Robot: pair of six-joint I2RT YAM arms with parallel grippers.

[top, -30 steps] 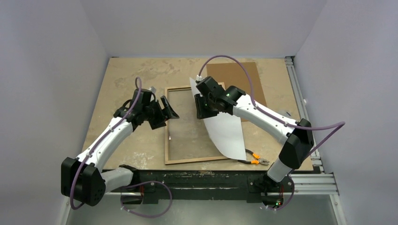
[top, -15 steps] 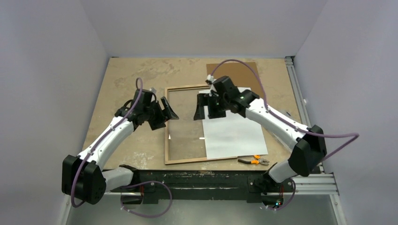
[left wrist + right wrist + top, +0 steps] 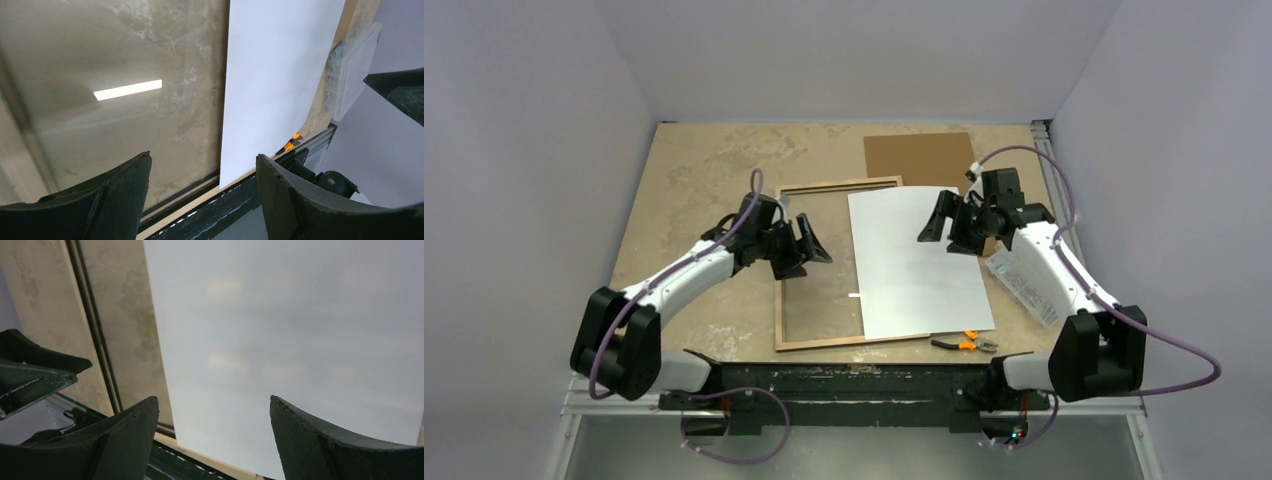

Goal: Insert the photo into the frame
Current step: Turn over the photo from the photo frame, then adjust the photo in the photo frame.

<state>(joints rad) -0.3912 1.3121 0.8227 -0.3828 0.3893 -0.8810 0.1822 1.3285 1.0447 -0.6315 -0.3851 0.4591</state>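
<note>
Right wrist: photo (image 3: 300, 330) beneath fingers (image 3: 320, 450) (seemingly).

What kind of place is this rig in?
Probably a robotics lab test cell: bare walls box in a worn tabletop, with left arm and right arm mounted on aluminium rails at its near edge.
</note>
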